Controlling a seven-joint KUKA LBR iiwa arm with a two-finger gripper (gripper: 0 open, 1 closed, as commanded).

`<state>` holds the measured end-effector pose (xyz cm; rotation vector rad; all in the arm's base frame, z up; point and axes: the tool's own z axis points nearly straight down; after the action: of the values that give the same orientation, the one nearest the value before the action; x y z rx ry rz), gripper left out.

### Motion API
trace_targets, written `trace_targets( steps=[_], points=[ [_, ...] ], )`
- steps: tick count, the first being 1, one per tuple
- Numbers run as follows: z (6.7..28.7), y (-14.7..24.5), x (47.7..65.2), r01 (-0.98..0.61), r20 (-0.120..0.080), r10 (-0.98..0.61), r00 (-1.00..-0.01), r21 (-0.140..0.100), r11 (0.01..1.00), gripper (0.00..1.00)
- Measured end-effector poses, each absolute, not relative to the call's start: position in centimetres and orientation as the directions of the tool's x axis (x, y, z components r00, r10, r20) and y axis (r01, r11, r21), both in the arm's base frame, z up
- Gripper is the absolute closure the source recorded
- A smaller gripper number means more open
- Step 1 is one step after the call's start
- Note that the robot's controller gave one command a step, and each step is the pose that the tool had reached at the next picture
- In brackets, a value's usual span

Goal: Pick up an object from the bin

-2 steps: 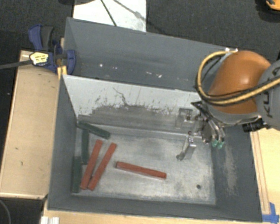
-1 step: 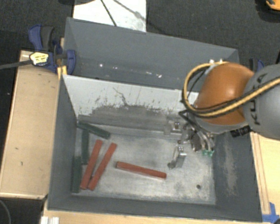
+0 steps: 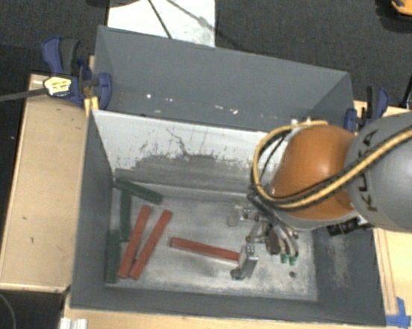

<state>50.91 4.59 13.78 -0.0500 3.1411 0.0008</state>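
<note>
My gripper [image 3: 244, 266] hangs low over the right half of the bin floor, under the orange wrist cover. Its metal finger reaches down at the right end of a red-brown stick [image 3: 203, 251] that lies flat and nearly level in the middle of the floor. I cannot see whether the finger touches the stick. Nothing shows between the fingers. A small green bit [image 3: 292, 260] shows just right of the gripper.
At the left of the bin two more red-brown sticks [image 3: 143, 240] lie side by side, slanted. Dark green sticks [image 3: 117, 227] lie next to them, one along the left wall and one across their tops. The arm covers the bin's right side.
</note>
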Motion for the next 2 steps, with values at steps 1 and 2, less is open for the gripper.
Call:
trace_targets(
  steps=[1,2],
  points=[
    [12.7,6.8,51.1,-0.143,-0.003,-0.143,-0.990,0.000,0.990,0.00],
    [6.9,9.3,49.4,0.032,0.000,0.032,-0.999,0.001,0.999,0.00]
  ],
)
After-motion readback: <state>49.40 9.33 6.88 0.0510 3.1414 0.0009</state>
